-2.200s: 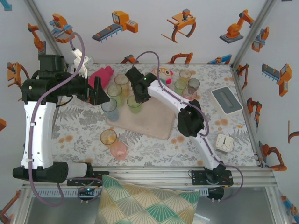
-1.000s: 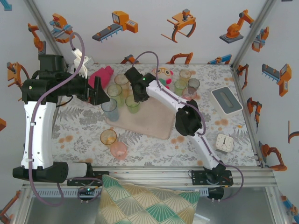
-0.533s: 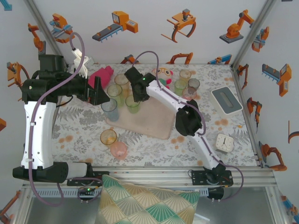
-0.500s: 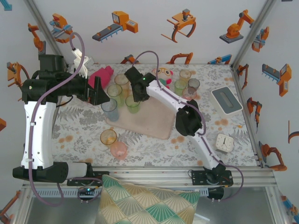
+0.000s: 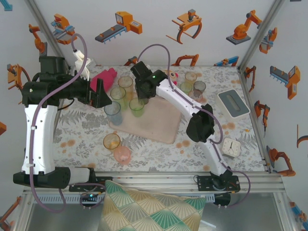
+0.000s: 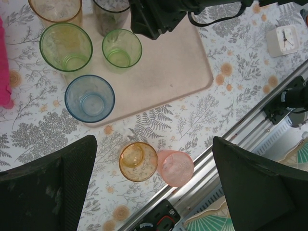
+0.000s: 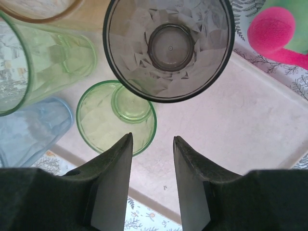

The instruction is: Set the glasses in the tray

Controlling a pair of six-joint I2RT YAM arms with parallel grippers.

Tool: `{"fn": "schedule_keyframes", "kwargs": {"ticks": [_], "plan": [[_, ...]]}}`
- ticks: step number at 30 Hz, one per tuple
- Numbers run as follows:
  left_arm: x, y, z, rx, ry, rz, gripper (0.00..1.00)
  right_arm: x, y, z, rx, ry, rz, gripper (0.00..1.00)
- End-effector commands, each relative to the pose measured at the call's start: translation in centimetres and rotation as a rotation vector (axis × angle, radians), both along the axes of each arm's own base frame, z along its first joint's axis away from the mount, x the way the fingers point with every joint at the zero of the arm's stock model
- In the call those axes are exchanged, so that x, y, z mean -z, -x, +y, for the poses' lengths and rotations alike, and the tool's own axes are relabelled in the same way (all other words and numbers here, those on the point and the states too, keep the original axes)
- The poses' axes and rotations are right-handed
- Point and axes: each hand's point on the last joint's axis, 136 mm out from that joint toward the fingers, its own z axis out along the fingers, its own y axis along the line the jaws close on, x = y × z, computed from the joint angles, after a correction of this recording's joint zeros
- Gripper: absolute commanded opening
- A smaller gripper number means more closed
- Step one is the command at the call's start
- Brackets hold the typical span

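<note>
Currently R gripper (image 7: 152, 138) ajar, empty – by grey glass (image 7: 169, 48); L gripper (image 6: 154, 142) wide open

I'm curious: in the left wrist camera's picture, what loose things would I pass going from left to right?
Magenta cloth → blue glass → amber glass → pink glass → white clock.

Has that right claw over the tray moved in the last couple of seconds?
Yes. The right claw has drawn back from the small green glass standing on the tray, toward the back wall.
</note>
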Motion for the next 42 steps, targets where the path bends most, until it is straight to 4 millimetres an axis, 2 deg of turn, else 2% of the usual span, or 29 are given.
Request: {"fn": "schedule_keyframes", "kwargs": {"ticks": [1, 6, 12, 16, 20, 25, 32, 36, 42], "plan": [[-0.7, 0.7, 0.5, -0.004, -0.016, -0.024, 0.97, -2.5, 1.2, -1.1, -0.013, 0.013, -0.021, 0.40], [-0.5, 1.0, 0.3, 0.004, -0.009, -0.022, 0.97, -3.9, 2.0, -1.9, -0.014, 0.022, -0.032, 0.41], [0.4, 1.3, -0.1, 0.037, 0.004, 0.003, 0.97, -7.0, 3.1, -3.5, 0.019, -0.023, -0.074, 0.41], [0.9, 1.5, -0.7, 0.075, -0.001, 0.014, 0.97, -9.0, 4.1, -6.0, 0.060, -0.012, -0.110, 0.42], [2.1, 1.6, -1.0, 0.120, -0.056, 0.018, 0.97, -9.6, 5.3, -9.7, 0.127, -0.005, -0.112, 0.43], [3.9, 2.5, -1.2, 0.193, -0.167, -0.003, 0.97, -9.1, 6.9, -15.3, 0.238, -0.020, -0.081, 0.43], [5.1, 3.7, -1.6, 0.226, -0.163, 0.030, 0.99, -7.4, 9.1, -22.6, 0.409, -0.121, -0.043, 0.45], [5.8, 4.3, -1.8, 0.241, -0.175, 0.046, 1.00, -6.8, 9.7, -25.7, 0.479, -0.170, -0.030, 0.47], [7.2, 3.2, -0.1, 0.156, -0.279, 0.037, 0.99, -5.4, 9.6, -27.9, 0.514, -0.228, 0.053, 0.50]]}}
